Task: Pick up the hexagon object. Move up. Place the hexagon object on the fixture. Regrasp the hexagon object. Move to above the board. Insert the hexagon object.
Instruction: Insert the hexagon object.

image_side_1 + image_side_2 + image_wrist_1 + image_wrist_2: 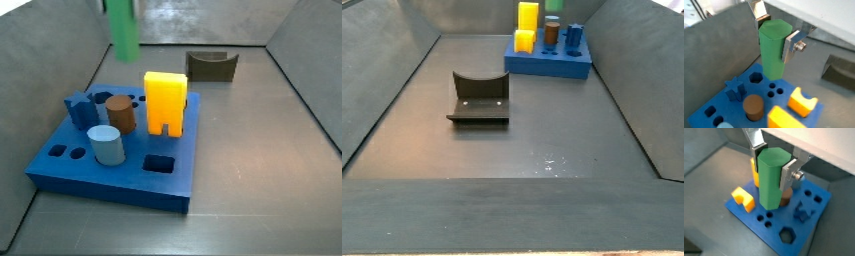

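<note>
The hexagon object (772, 50), a bright green prism, hangs upright with my gripper (775, 34) shut on its upper end; both wrist views show silver fingers (789, 174) pressed on opposite sides. It hovers above the blue board (714, 102), and its lower end is still high above it and off to the side of the hexagonal hole (755, 77). In a side view the hexagon object (123, 30) hangs high over the board's far left corner (80, 95), with the gripper cut off by the frame edge. The fixture (211, 66) stands bare on the floor beyond the board.
On the board stand a yellow-orange arch block (166, 102), a brown cylinder (120, 112), a light-blue cylinder (106, 146) and a blue star peg (736, 89). Sloped grey walls (54, 60) enclose the floor. In a side view the fixture (478, 98) sits mid-floor.
</note>
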Motion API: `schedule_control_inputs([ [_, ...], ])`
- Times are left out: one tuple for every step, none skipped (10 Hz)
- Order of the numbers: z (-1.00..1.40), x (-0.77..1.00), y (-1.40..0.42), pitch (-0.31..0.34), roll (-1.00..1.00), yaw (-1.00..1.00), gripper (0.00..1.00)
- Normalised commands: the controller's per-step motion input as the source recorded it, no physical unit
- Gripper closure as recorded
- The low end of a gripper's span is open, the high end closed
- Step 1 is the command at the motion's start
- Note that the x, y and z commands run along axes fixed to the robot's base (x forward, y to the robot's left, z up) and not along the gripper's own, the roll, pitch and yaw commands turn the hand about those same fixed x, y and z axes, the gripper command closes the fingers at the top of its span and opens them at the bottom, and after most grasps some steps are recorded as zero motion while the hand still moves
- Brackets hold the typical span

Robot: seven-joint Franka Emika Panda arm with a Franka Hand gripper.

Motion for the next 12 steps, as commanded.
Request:
schedule_control_inputs([
  [-0.67,-0.63,0.23,-0.106,-0.27,-0.42,1.0],
  [-0.5,-0.55,0.16,-0.121,-0.34,-0.39,1.0],
  [-0.27,-0.49,0.07,-0.136,-0.43,-0.37,1.0],
  [-0.22,-0.48,0.03,-0.133,-0.46,-0.37,1.0],
  [-0.19,-0.46,0.03,-0.139,-0.47,-0.37,1.0],
  [-0.17,-0.31,0.18,-0.151,-0.48,-0.28,1.0],
  [-0.36,-0.25,0.48,-0.197,-0.38,-0.14,1.0],
  [-0.47,-0.21,0.42,-0.163,-0.15,-0.08,1.0],
  [-0.38,-0.04,0.39,-0.116,-0.12,0.0,1.0],
  [-0.25,-0.01,0.14,-0.121,-0.12,0.0,1.0],
  [-0.18,0.0,0.0,-0.113,-0.09,0.0,1.0],
  [-0.09,0.0,0.0,-0.11,-0.15,-0.07,1.0],
])
